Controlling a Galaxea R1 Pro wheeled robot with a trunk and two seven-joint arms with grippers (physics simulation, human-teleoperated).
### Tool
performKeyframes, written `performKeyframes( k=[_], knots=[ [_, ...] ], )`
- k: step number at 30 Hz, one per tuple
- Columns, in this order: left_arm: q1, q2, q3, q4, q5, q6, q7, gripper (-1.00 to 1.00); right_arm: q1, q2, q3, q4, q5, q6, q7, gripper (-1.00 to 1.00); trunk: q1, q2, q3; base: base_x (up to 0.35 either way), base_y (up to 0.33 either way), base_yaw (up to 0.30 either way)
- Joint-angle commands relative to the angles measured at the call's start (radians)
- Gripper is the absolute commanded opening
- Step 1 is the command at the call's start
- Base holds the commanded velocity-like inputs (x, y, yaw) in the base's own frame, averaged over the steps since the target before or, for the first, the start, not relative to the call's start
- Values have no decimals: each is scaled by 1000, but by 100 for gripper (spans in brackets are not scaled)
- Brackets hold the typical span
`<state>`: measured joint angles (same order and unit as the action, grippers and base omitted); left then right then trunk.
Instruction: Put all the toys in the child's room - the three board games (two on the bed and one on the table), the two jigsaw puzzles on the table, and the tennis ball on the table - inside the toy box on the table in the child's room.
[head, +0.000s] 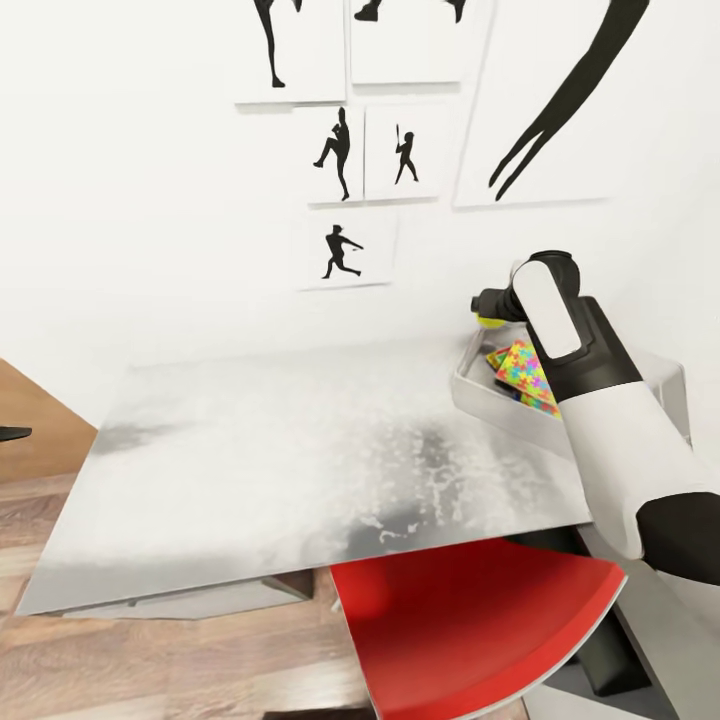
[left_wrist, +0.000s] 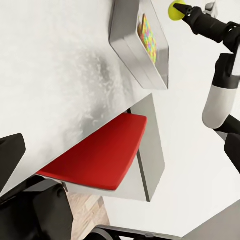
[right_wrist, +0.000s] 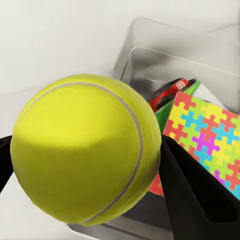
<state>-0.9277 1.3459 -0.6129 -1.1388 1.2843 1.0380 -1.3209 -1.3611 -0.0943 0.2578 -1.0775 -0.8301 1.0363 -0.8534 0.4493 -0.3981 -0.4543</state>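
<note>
The tennis ball (right_wrist: 86, 150), clamped in the right end effector (head: 488, 308), hangs over the toy box (head: 478, 400).

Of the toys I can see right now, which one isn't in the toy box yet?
The tennis ball: it is clamped in the right gripper above the toy box, while the jigsaw puzzle already lies inside.

A tennis ball (right_wrist: 85, 150) sits clamped between the right gripper's (right_wrist: 85, 165) dark fingers (right_wrist: 195, 195). Beyond it lies the grey toy box (right_wrist: 145, 47), holding a jigsaw puzzle (right_wrist: 207, 137) atop a red-and-green board game (right_wrist: 172, 92).
</note>
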Motion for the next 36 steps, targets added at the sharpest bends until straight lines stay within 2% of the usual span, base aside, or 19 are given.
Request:
performKeyframes(
  k=[1, 9, 36],
  knots=[
    [-6, 1, -8, 1, 4, 8, -3, 100, -1, -2, 4, 6, -12, 2, -13, -100, 1, -2, 0, 0, 0, 0],
    [-6, -1, -8, 1, 3, 8, -3, 100, -1, -4, 5, 52, -16, 5, -10, -100, 1, -2, 9, 0, 0, 0],
    [-5, -14, -8, 1, 1, 7, 2, 100, -4, -2, 4, 168, -20, 11, 1, -100, 1, -2, 10, 0, 0, 0]
  ],
)
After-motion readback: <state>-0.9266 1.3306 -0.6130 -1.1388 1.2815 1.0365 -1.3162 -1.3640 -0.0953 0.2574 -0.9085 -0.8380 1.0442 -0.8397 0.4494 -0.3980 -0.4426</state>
